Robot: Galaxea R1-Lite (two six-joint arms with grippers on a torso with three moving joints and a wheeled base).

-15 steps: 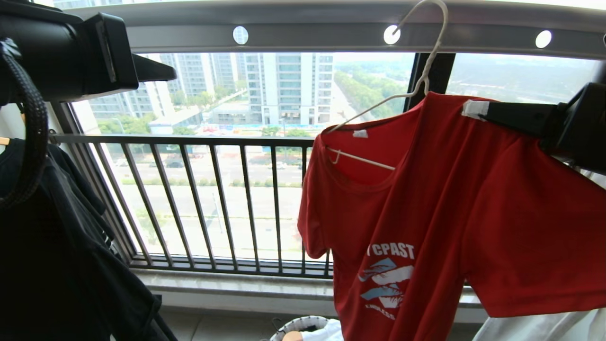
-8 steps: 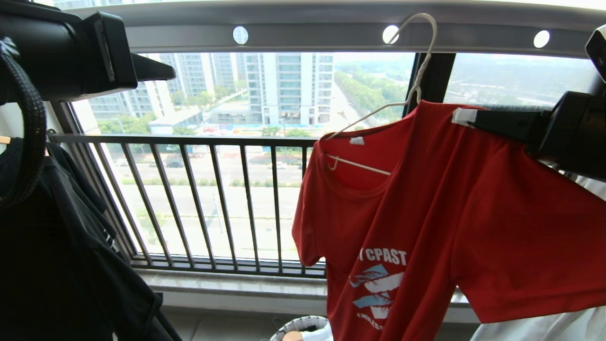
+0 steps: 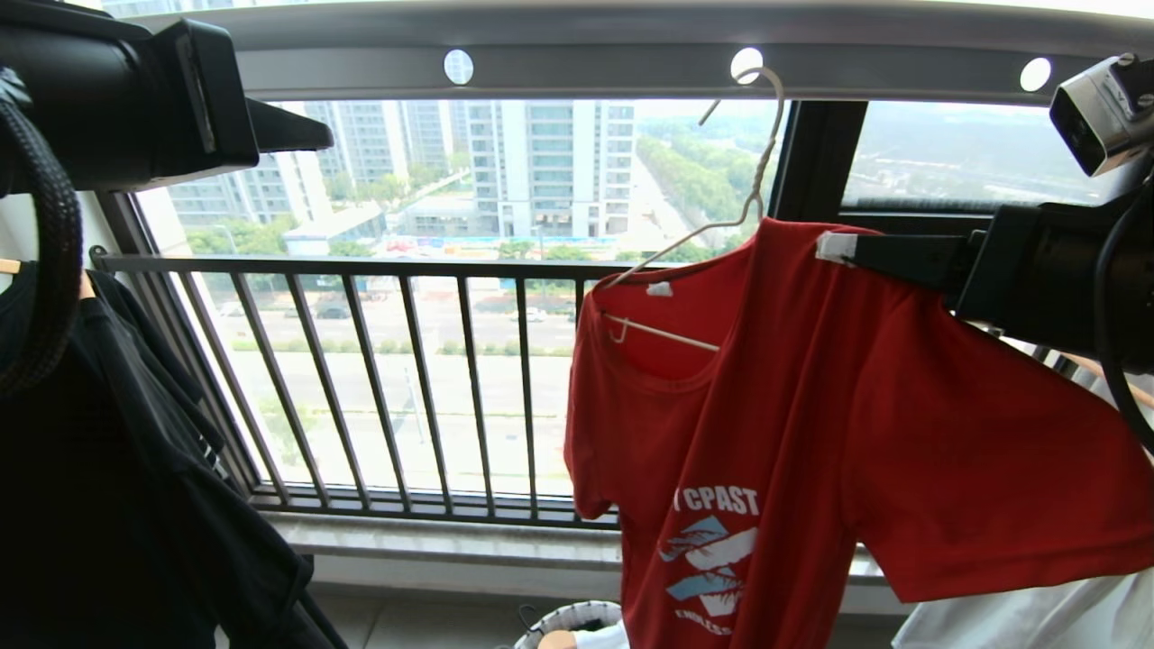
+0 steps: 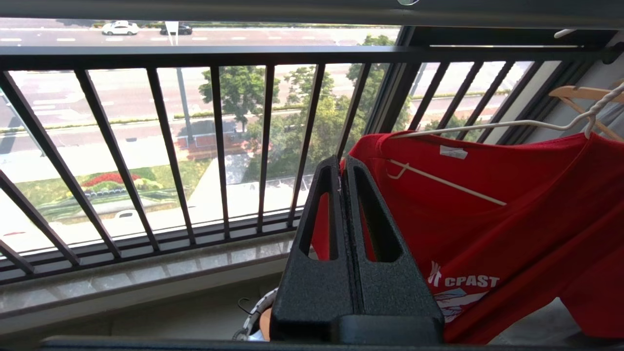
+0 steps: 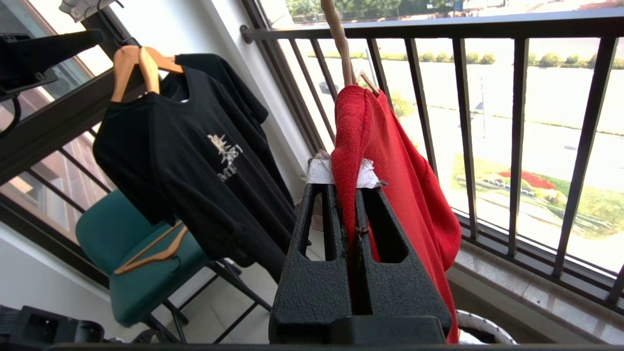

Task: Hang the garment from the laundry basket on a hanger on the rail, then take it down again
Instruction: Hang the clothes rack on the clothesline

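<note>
Red cloth is filling the space nearest to the camera: the garment (image 3: 811, 424) is hanging low and to the right in the head view, with its white lettering facing us. The right gripper (image 3: 834, 248) is reaching in from the right with its fingers pressed together on the shoulder of the shirt, and the right wrist view is showing the fabric pinched between the two black fingers (image 5: 358, 214). The thin cream hanger (image 3: 712, 225) is sitting inside the neck opening. Its long bar is running slanted, with the end near the right gripper lower, and its hook is pointing up. I judge that the hook is no longer resting on the rail (image 3: 631, 54); it is appearing just below and in front of the grey bar, near one round hole.

The left gripper (image 4: 340, 168) is waiting high on the left with its fingers closed on nothing, well apart from the shirt, whose sleeve is lying just behind the tips in its own view.

Farther down, the rim of the laundry basket (image 3: 568, 620) is showing at the floor, below the hem. Beyond are the window railing (image 3: 361, 266) and the street.

The right arm is clearly the nearer one, so the lowering toward the basket probably depends on it.
</note>
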